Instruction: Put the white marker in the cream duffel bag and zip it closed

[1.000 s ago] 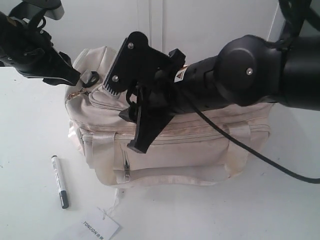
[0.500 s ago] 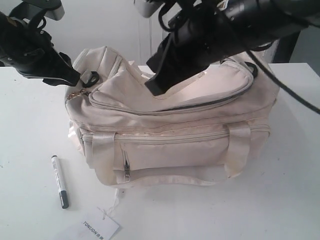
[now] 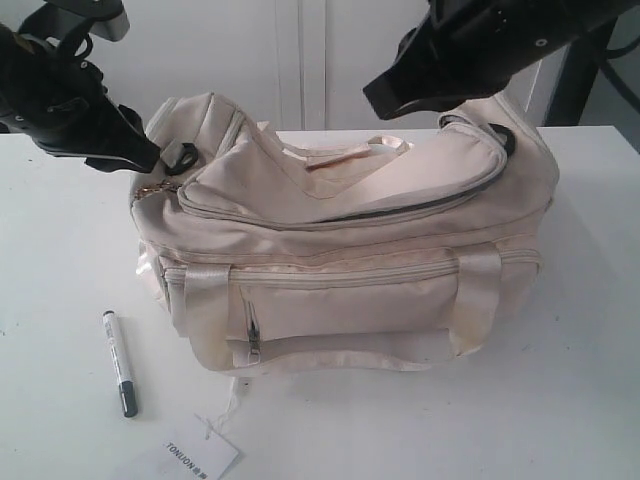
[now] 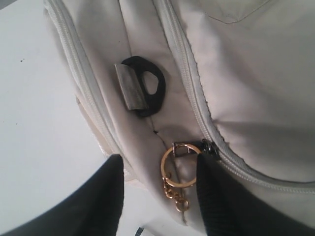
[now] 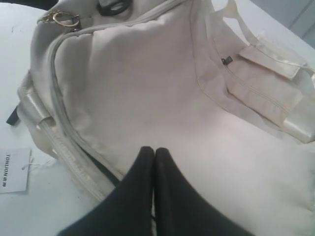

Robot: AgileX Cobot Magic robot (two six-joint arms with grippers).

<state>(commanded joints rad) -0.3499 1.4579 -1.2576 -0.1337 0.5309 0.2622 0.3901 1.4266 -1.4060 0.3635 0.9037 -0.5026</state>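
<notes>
**A:** From outside, how far along?

**B:** Hardly begun. The marker (image 3: 119,362) lies on the table (image 3: 60,250), near-left of the bag (image 3: 350,280), untouched. Bagging and zipping are both left. The flap shows a dark slit along its front. The right claw (image 3: 378,100) hangs above the bag's far right. There's bare table around the marker, with a paper tag (image 3: 200,455) a little nearer.

**A:** Left wrist?

**B:** The left claw (image 4: 157,194) is spread, straddling the gold ring (image 4: 178,164) at the bag's left end.

**A:** Right wrist?

**B:** The right claw is pressed together, pinching nothing, over the flap.
</notes>
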